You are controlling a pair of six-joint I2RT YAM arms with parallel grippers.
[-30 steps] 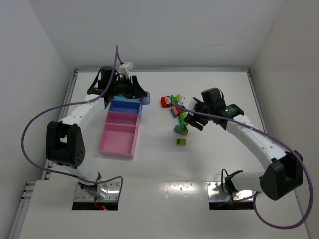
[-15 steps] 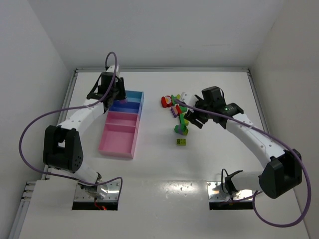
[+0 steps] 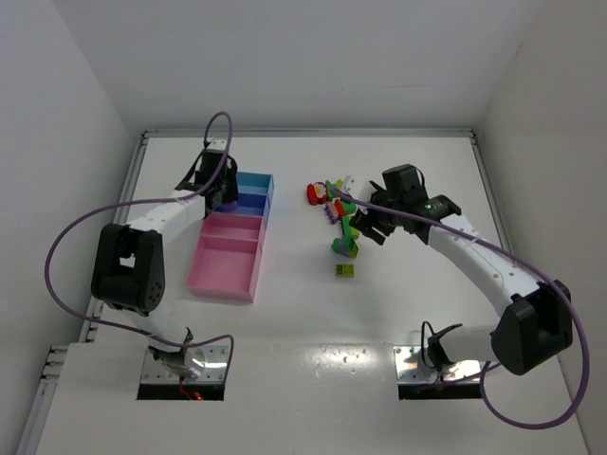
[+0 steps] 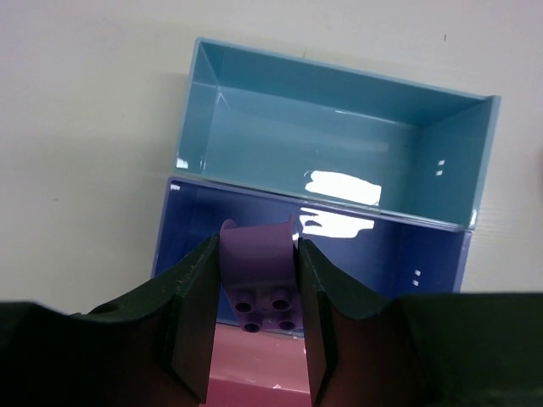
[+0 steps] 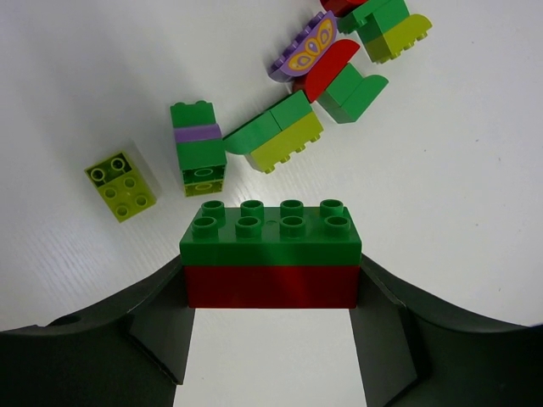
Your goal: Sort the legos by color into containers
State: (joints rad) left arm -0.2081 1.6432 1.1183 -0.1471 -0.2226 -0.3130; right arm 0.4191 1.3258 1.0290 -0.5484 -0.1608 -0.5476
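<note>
Left wrist: purple brick (image 4: 259,275) partly hidden

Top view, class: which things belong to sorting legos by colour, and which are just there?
Job: loose legos, purple brick in left gripper, green-red brick in right gripper, trays.
Just there: table, walls.

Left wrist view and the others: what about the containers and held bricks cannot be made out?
Left wrist: the left gripper and its purple brick hide most of the pink compartments.
Right wrist: the right gripper covers only the bottom corners of the green-and-red block; the containers are out of frame.
Top: the purple brick is too small to see clearly.
</note>
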